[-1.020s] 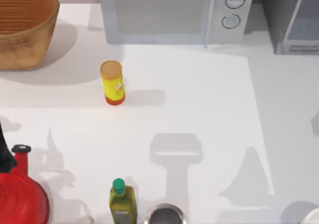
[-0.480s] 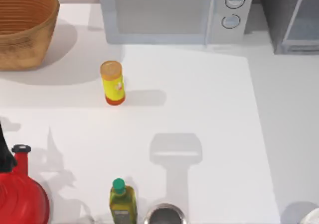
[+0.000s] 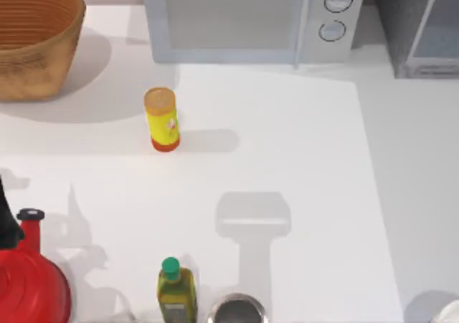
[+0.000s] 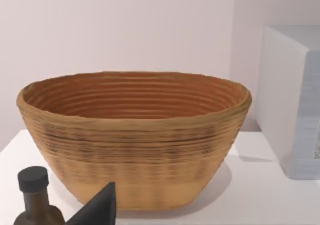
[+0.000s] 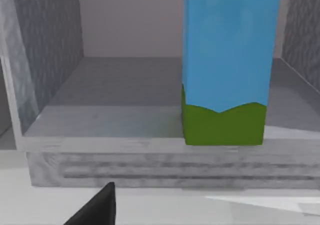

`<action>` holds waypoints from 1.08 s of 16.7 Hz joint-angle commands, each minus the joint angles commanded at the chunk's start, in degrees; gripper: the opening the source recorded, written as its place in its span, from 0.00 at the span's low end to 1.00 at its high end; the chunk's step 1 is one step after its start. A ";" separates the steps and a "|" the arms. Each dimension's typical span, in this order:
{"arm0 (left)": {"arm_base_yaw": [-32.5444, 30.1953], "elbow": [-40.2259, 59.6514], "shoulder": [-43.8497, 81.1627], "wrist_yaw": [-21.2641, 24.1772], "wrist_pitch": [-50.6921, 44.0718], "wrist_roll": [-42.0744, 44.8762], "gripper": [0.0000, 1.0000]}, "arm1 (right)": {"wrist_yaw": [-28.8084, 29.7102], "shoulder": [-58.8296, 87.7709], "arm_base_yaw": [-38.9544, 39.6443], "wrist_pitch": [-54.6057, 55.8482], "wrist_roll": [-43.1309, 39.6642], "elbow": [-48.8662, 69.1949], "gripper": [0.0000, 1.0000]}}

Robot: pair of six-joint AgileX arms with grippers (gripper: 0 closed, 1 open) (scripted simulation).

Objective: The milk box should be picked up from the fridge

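Milk box (image 5: 226, 65) stands upright inside the open fridge (image 5: 45, 80), near the front edge of its floor, seen from the right wrist. Fridge (image 3: 419, 25) sits at the desk's (image 3: 287, 143) far right corner. Whether either arm's fingers are released or clenched, I cannot tell.

blue-and-green milk box (image 5: 227, 65) upright inside open grey fridge (image 5: 150, 150)

text: none I can read | yellow canister (image 3: 161, 119): label patch, marks illegible | olive bottle (image 3: 176, 294): label too small to tell | microwave (image 3: 247, 18) knobs: no readable markings
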 joint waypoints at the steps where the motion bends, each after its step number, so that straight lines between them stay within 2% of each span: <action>1: 0.00 0.00 0.00 0.00 0.00 0.00 1.00 | 0.17 0.40 0.55 -0.47 -0.04 0.63 1.00; 5: 0.00 0.00 0.00 0.00 0.00 0.00 1.00 | 3.44 5.69 3.30 -6.39 -0.17 8.44 1.00; 12: 0.00 0.00 0.00 0.00 0.00 0.00 1.00 | 9.50 14.19 7.77 -18.29 -0.42 34.23 1.00; 18: 0.00 0.00 0.00 0.00 0.00 0.00 1.00 | 12.21 17.83 11.12 -22.52 -0.62 40.13 1.00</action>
